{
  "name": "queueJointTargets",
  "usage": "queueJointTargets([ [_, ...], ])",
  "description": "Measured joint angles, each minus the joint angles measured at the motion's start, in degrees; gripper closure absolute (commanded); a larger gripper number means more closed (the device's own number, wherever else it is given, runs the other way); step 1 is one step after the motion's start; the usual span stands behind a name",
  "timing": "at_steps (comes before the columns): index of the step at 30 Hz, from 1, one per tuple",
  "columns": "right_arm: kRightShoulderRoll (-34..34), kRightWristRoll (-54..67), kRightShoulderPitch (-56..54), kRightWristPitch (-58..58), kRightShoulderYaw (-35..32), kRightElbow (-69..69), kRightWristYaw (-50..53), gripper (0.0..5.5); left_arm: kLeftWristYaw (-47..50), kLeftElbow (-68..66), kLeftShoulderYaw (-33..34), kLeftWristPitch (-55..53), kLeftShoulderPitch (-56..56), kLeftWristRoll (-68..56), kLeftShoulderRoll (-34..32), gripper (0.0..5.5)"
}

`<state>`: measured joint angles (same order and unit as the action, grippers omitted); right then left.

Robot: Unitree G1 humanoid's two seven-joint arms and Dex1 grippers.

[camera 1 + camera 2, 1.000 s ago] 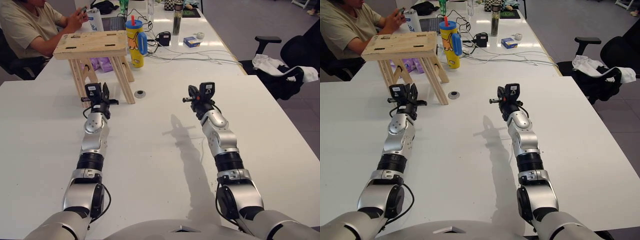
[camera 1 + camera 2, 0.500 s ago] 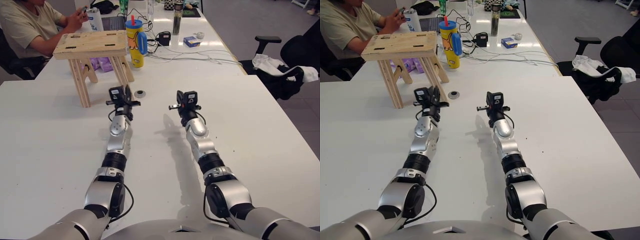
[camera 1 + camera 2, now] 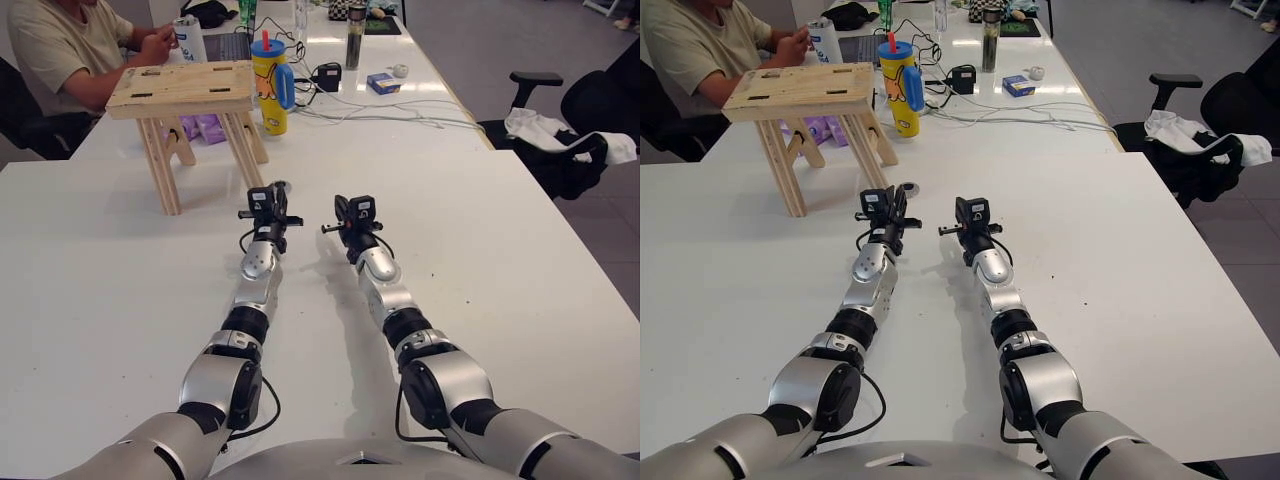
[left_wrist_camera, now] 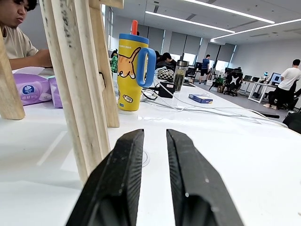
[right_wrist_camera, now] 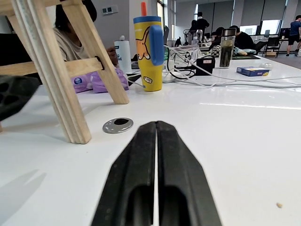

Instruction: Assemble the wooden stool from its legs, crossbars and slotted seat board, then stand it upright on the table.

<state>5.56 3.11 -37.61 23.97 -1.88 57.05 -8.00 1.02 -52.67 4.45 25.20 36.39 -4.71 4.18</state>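
1. Wooden stool (image 3: pixel 185 95): I log it as fully put together. The slotted seat board is on top, the splayed legs are under it, and a crossbar (image 5: pixel 70 67) is joined between two legs. It stands upright on all its legs on the white table (image 3: pixel 520 260), toward the far edge and left of the middle. Neither hand touches it.

2. Left hand (image 4: pixel 154 139): low over the table, just in front of the stool's near right leg and apart from it. I read its two black fingers (image 4: pixel 123 174) as parted by a narrow gap with nothing between them.

3. Right hand (image 5: pixel 156 126): low over the table near the middle, just beside the left hand, both pointing toward the far edge. Its fingers are pressed together along their length, closed on nothing.

4. Round metal disc (image 5: pixel 117 125): flat on the table, just beyond the hands, near the foot of the stool's near right leg.

5. Yellow tumbler (image 3: pixel 272 85): blue handle and red straw, upright beyond the stool at its right rear side.

6. Purple tissue packs (image 4: pixel 33 89): behind the stool's legs.

7. Cables (image 3: pixel 390 115), a blue box (image 3: pixel 383 83) and a dark bottle (image 3: pixel 355 40): farther back, past the far edge.
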Motion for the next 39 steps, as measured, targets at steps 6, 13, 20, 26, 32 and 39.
queueJointTargets([
  [6, -0.03, -0.96, 0.0, 1.1, 0.17, 0.11, 0.23, 5.5, -0.12, -0.7, -0.03, 1.45, 0.06, 0.59, -0.01, 4.59],
  [13, 0.36, -2.28, 0.01, 1.55, 0.51, 0.11, 0.46, 5.5, -0.66, -0.98, -0.94, 1.94, -0.27, 1.55, 0.64, 4.59],
  [20, 1.17, -2.65, 0.02, 1.63, 0.71, 0.09, 0.46, 5.5, -1.03, -1.04, -1.04, 1.94, -0.27, 2.11, 0.59, 4.59],
  [26, 0.95, -2.7, 0.02, 1.65, 0.65, -0.06, 0.5, 5.5, -1.09, -0.87, -1.1, 1.94, -0.31, 2.52, 0.62, 4.59],
  [32, 0.39, -2.7, 0.12, 1.65, 0.62, -0.23, 0.52, 5.5, -1.14, -0.47, -1.06, 1.91, -0.64, 2.56, 0.64, 4.59],
  [39, 0.2, -2.7, 0.81, 1.63, 0.64, -0.35, 0.52, 5.5, -1.66, -0.03, -1.11, 1.47, -0.87, 2.57, 0.65, 4.59],
])
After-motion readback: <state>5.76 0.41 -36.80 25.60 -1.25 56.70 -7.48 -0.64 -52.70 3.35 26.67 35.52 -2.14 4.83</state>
